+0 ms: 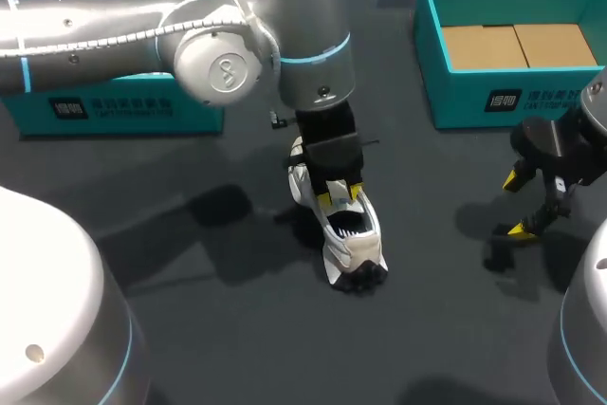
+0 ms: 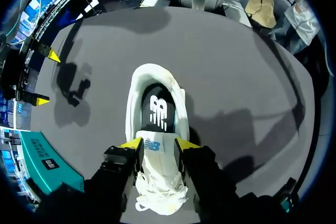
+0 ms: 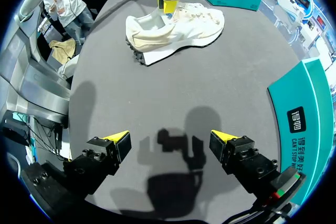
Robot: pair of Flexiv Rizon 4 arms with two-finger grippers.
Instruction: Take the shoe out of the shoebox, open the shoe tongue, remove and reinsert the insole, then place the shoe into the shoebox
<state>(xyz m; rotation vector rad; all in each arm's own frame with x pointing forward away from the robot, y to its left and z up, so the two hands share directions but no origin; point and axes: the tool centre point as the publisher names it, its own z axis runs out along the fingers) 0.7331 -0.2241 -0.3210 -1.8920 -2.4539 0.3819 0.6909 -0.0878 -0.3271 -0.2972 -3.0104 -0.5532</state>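
Pinching shoe (image 2: 134,103) tongue (image 2: 157,169) with left gripper (image 2: 158,143), right gripper (image 3: 169,137) splayed

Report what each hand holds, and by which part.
Left hand grips the shoe by its tongue. Right hand is open, holding nothing.

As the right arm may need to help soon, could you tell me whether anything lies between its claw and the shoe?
Nothing visible does: only bare table lies between the open right claw and the shoe. The left claw is shut on the tongue, on the shoe itself rather than in that path.
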